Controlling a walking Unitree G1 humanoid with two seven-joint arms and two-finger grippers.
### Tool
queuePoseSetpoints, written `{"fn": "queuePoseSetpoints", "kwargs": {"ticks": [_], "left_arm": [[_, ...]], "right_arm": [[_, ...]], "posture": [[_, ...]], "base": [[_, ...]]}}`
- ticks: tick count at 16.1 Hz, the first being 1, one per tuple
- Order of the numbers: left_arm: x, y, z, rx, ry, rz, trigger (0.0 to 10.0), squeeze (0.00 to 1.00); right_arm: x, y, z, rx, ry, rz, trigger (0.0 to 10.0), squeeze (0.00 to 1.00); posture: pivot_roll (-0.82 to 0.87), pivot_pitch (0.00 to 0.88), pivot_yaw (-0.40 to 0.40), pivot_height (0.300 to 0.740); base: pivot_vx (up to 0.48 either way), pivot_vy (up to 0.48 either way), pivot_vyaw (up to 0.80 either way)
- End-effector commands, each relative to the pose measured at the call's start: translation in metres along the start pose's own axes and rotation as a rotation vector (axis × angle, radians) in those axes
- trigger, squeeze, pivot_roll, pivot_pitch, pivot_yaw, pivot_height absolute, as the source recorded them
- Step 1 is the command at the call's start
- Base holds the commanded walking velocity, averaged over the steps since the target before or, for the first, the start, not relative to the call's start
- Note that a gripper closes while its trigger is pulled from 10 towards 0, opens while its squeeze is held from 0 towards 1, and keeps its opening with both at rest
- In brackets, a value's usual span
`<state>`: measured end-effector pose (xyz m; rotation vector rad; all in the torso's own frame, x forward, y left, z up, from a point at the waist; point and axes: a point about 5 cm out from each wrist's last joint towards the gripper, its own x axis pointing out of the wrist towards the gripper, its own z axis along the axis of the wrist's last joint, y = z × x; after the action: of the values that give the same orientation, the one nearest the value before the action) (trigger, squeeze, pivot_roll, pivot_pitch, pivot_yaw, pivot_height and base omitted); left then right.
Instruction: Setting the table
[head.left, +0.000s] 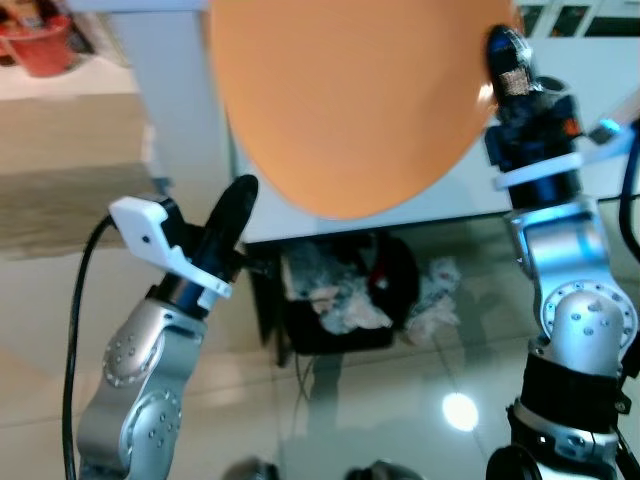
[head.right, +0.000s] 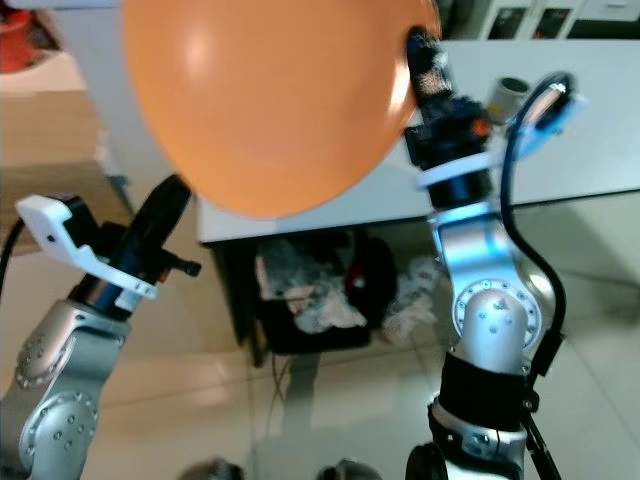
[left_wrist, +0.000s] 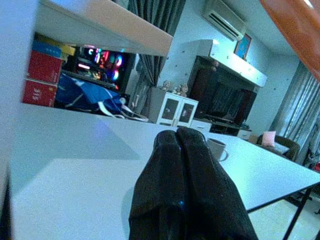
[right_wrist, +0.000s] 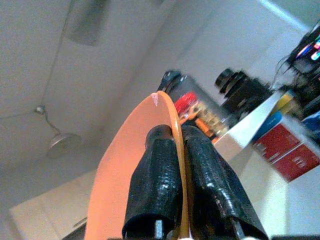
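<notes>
Your right tool (right_wrist: 177, 145) is raised at the upper right of the head view, arm upright, fingers clamped on the rim of the orange plate (head.left: 350, 100), which fills the top centre, held up close to the camera. Your left tool (left_wrist: 182, 145) sits lower left, forearm angled upward, fingers pressed together on nothing. Beyond them the white table (left_wrist: 75, 165) carries a mug (left_wrist: 217, 149). Under it, on the glossy floor (head.left: 400, 410), a dark bin (head.left: 335, 300) holds crumpled paper.
</notes>
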<state>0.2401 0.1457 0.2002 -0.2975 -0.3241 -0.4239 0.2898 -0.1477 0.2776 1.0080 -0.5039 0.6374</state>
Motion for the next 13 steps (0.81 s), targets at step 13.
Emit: {"fn": "queuePoseSetpoints", "kwargs": {"ticks": [13], "left_arm": [[0.002, 0.008, -0.013, 0.033, 0.042, 0.088, 10.0, 0.00]], "right_arm": [[-0.009, -0.051, -0.034, -0.172, 0.149, -0.365, 10.0, 0.00]], "posture": [[-0.08, 0.104, 0.003, 0.740]], "base": [[0.211, -0.143, -0.17]]}}
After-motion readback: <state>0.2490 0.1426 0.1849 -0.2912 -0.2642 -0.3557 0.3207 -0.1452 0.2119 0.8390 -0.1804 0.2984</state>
